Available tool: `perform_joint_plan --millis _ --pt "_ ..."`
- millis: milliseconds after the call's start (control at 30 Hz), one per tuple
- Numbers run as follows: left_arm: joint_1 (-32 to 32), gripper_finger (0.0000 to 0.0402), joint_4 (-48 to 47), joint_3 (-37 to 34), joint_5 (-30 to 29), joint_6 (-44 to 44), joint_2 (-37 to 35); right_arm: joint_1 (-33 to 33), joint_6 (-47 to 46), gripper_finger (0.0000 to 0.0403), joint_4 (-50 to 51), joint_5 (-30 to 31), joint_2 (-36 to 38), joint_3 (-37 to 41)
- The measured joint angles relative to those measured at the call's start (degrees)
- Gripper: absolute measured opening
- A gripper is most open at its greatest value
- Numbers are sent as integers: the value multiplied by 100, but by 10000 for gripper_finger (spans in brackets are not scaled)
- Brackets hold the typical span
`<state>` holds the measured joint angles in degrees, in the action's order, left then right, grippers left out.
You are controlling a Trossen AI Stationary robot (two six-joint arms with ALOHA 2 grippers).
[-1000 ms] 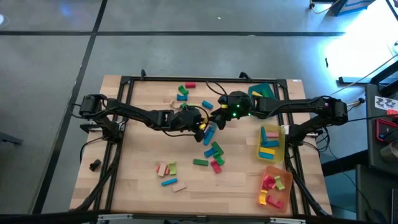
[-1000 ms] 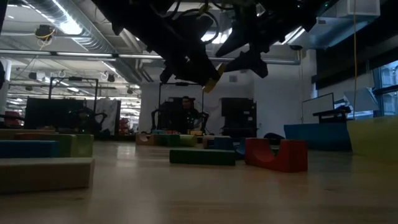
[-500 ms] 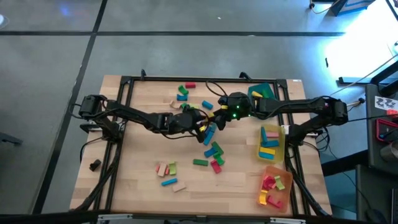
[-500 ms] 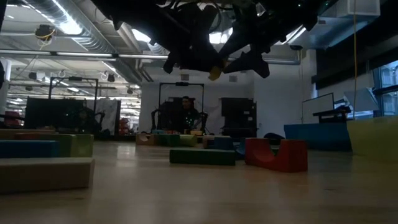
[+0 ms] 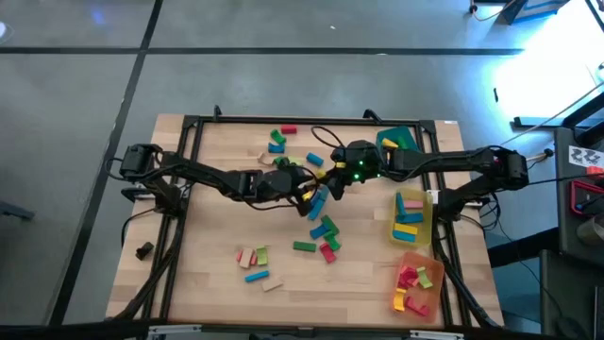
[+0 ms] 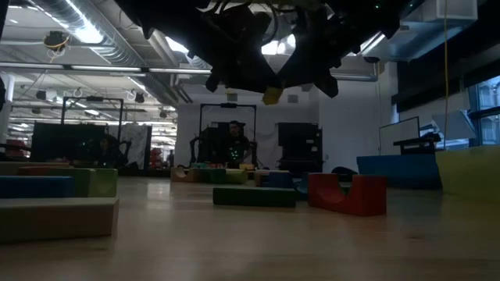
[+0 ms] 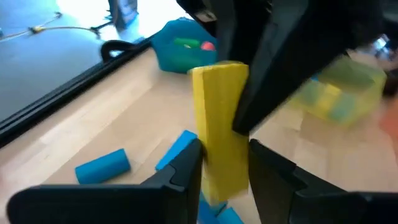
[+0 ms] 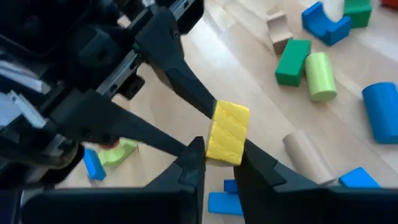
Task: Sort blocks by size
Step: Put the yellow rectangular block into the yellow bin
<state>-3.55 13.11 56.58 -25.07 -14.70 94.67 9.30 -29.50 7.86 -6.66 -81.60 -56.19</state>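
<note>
Both arms meet above mid-bench, raised off the surface

Left pincer (image 7: 225, 165): clamped on a yellow bar (image 7: 219, 124), fingers on either side of its lower end. Bar stands upright between them, well clear of the bench (image 5: 208, 255)

Right pincer (image 8: 222, 160): fingers closed on the other end of the same yellow bar, one finger (image 8: 194, 155) on each side. So the bar is gripped by both pincers at once, in the air

High view: the two pincers touch end to end near the bench centre, bar barely visible between them. Low view: small yellow piece hangs under the dark arms

Other blocks on the bench:
- blue cylinder (image 7: 102, 167) and blue bar (image 7: 177, 149) lying just below the held bar
- green block (image 8: 292, 61), pale green cylinder (image 8: 318, 76), blue arch piece (image 8: 324, 20), plain wood cylinder (image 8: 306, 157) loose nearby
- green bar (image 6: 254, 196) and red arch block (image 6: 347, 193) in the low view, side by side
- small cluster at the near left (image 5: 255, 257)

Trays along the right edge: teal tray (image 5: 397, 138) at the far end, yellow tray (image 5: 411, 219) with blue and yellow pieces, orange tray (image 5: 416, 284) with red, pink, green and yellow pieces
</note>
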Motion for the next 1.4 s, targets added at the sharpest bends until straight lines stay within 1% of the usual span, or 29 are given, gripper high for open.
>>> perform_joint_plan --millis 167,233,333,400,567,800,1000,1167,1300,1400 --pt "2 100 -213 0 459 205 -2 -7 129 59 157 -90 2 1" --pt "-11 99 -484 13 608 188 -2 1 191 63 363 31 2 1" --pt "-33 99 -952 11 650 20 -2 26 298 63 713 245 0 1" --pt "-9 99 -1101 11 611 -97 -2 47 443 60 985 338 22 -3" --pt "0 99 -1567 12 539 -363 -4 194 479 63 2025 350 247 -3" --pt "-20 100 -2190 11 516 -705 -4 229 461 60 3961 345 758 -5" --pt "-22 100 -2204 11 517 -455 -4 232 225 64 4942 423 1283 -5" --pt "-18 100 -2224 11 497 -286 -4 229 129 62 6035 256 1693 -5" --pt "-20 100 -2264 11 498 -286 -4 232 -145 66 6963 258 1829 -5" --pt "-20 100 -2278 11 497 -286 -4 232 -205 68 7400 258 1845 -5"
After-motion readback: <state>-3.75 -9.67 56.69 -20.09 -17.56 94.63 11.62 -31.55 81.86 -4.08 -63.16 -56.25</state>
